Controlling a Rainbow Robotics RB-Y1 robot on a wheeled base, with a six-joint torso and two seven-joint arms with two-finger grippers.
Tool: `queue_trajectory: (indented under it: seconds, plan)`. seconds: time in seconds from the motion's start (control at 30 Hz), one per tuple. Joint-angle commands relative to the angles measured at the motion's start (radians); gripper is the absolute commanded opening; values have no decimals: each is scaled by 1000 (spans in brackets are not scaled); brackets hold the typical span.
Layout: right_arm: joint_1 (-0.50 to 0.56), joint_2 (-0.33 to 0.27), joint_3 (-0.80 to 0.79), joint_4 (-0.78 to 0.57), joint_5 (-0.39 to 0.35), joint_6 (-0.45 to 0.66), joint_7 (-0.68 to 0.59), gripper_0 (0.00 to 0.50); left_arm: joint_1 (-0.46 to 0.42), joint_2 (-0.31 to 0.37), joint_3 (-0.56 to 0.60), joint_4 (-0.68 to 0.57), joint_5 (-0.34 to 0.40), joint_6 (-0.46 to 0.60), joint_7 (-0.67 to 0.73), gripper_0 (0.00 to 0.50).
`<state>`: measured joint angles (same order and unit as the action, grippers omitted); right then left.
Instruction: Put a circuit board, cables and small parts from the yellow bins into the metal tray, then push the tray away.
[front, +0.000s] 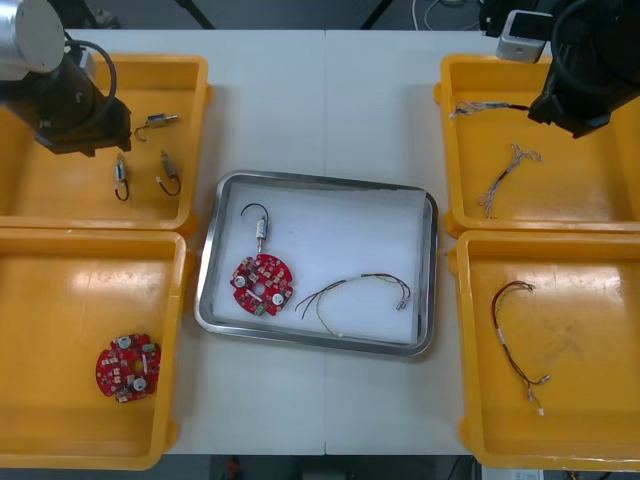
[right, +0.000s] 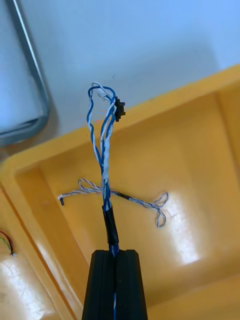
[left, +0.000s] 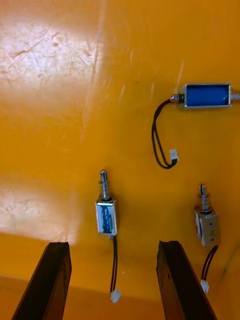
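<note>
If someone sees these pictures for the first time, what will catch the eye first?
The right hand, above the far right yellow bin, is shut on a twisted blue and white cable. In the metal tray at the table's middle lies a red circuit board. The left hand hovers open over small metal parts.

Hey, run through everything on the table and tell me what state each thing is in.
Left gripper: open, above three loose small metal parts.
Right gripper: shut on twisted blue and white cable, held above far right bin.
Second twisted cable: lying in that bin.
Metal tray: holds circuit board, metal part, red and yellow cable.
</note>
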<state>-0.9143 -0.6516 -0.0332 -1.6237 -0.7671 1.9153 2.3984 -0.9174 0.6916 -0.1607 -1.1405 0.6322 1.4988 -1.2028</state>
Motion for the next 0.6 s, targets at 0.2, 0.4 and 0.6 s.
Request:
queue_trajectory:
  seconds: [0.2, 0.4, 0.6]
  plan:
    - [5, 47, 98, -159, -47, 5, -168, 0, 48, -11, -37, -13, -16, -101, -55, 500]
    - [5, 101, 194, -214, -57, 5, -285, 0, 66, -11, -39, -13, -32, -106, -61, 500]
    - [5, 150, 320, -217, -38, 5, -352, 0, 91, -11, -39, -13, -26, -143, -66, 500]
